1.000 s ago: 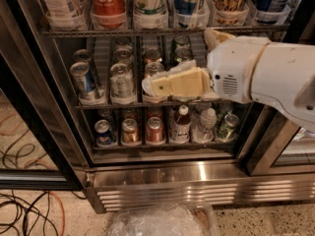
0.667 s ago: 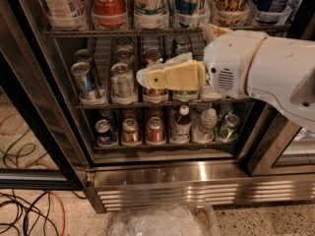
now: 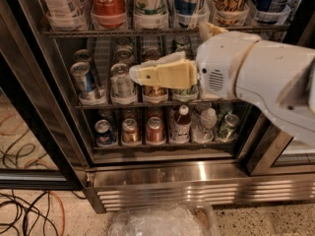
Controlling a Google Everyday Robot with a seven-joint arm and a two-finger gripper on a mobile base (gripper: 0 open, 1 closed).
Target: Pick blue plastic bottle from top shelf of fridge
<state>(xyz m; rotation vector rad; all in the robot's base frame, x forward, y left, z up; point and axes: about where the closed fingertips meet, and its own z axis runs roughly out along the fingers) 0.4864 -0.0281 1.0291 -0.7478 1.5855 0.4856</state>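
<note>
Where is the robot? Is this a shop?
Maybe a shop or an office snack corner: a tall fridge holds wire racks of cans and bottles. The gripper hovers before the cans.

Blue bottle, seemingly upright, above claw

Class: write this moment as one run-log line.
pincer: in front of middle can rack, below top shelf | blue bottle: top shelf, above pincer, untouched

Cables and plastic on floor below claw
</note>
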